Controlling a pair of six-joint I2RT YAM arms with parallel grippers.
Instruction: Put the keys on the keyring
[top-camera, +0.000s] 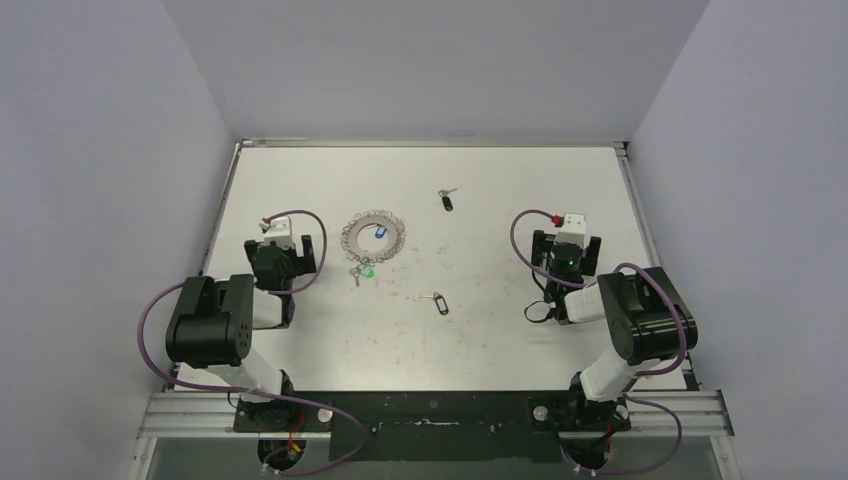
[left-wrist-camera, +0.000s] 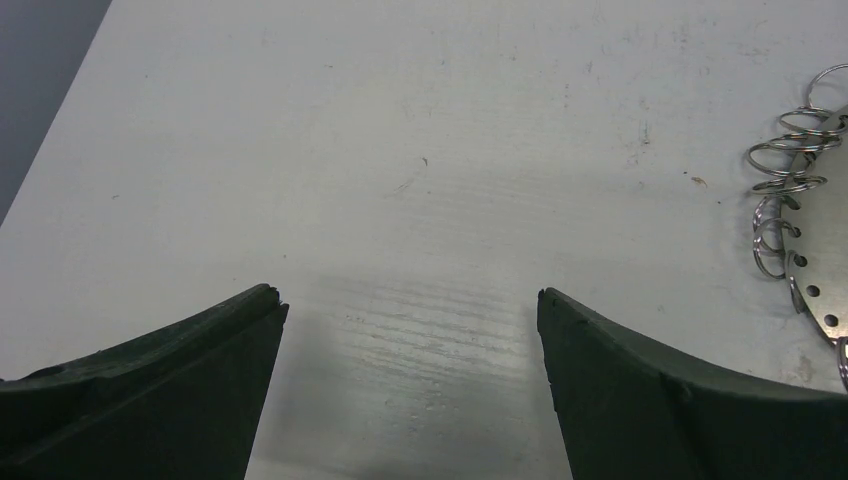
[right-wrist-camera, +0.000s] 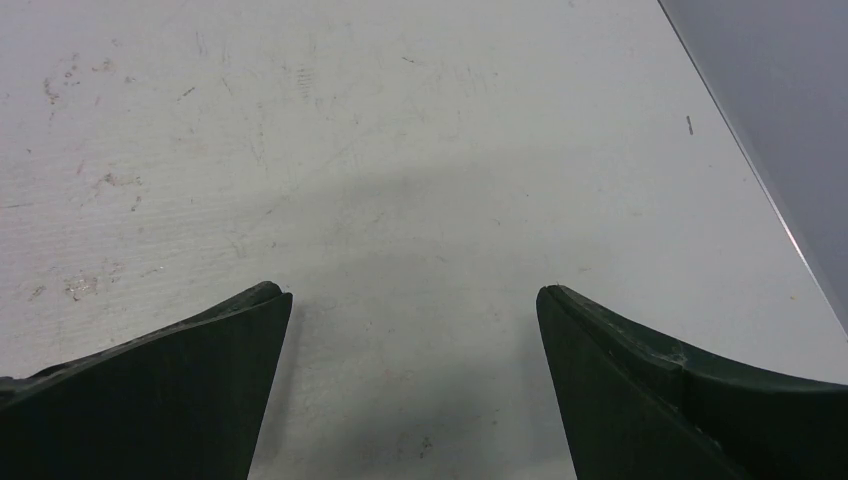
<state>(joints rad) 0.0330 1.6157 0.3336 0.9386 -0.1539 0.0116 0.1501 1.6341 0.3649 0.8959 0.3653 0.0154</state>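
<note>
The keyring (top-camera: 373, 235), a round silvery ring with a looped rim, lies flat left of the table's middle; its edge shows at the right of the left wrist view (left-wrist-camera: 810, 200). A blue-headed key (top-camera: 380, 232) rests inside it and a green-headed key (top-camera: 364, 271) hangs off its near side. One black-headed key (top-camera: 446, 200) lies toward the back centre, another (top-camera: 438, 303) nearer the front centre. My left gripper (top-camera: 283, 232) sits just left of the ring, open and empty (left-wrist-camera: 410, 295). My right gripper (top-camera: 567, 234) is at the right, open over bare table (right-wrist-camera: 412, 292).
The white table (top-camera: 500, 330) is walled on the left, back and right, with a raised rim (top-camera: 430, 143) at the back. The right wall's base (right-wrist-camera: 760, 170) runs close beside my right gripper. Purple cables (top-camera: 160, 310) loop off both arms.
</note>
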